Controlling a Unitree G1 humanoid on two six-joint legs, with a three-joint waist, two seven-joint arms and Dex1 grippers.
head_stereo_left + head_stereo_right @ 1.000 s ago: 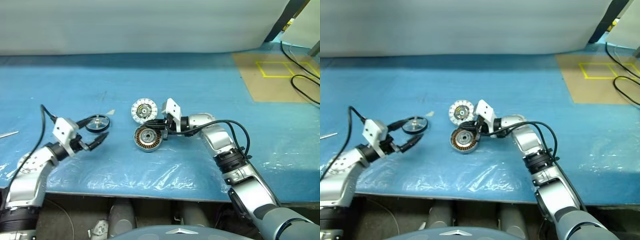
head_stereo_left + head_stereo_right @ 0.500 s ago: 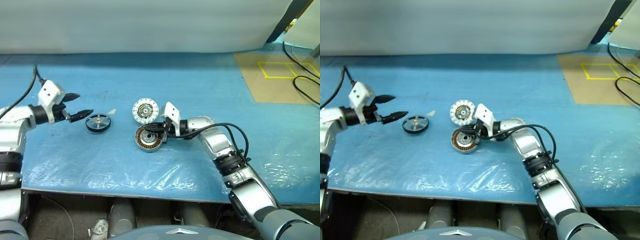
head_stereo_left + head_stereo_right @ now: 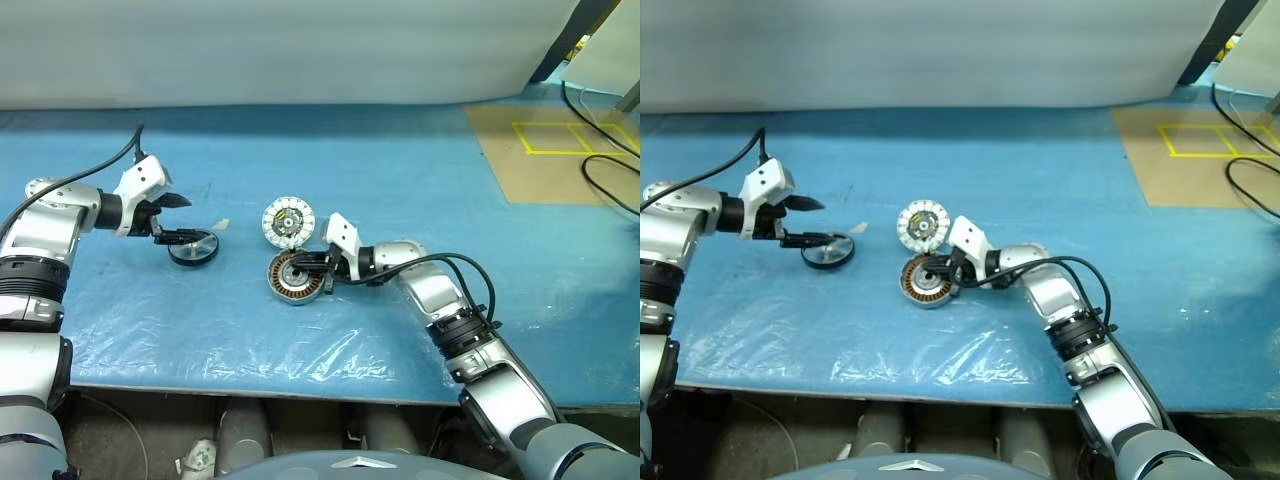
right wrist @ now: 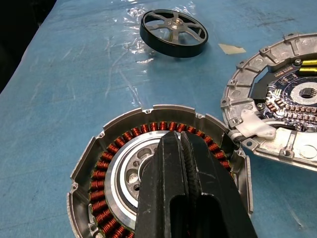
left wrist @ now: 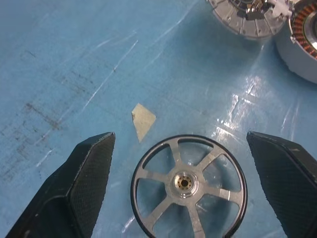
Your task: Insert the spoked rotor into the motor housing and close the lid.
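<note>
Black-rimmed silver metal spoked rotor (image 5: 187,183), copper-wound motor housing (image 4: 119,163), crinkled shiny plastic sheet (image 3: 300,345).

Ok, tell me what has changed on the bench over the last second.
The left hand swung a little way near the spoked rotor and now hovers open above it, not gripping it. The right hand stayed shut over the motor housing. The rotor, the housing and the lid lie where they were.

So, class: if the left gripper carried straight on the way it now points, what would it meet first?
Most likely the spoked rotor: the left gripper, open, points toward it, though its height above it is unclear.
</note>
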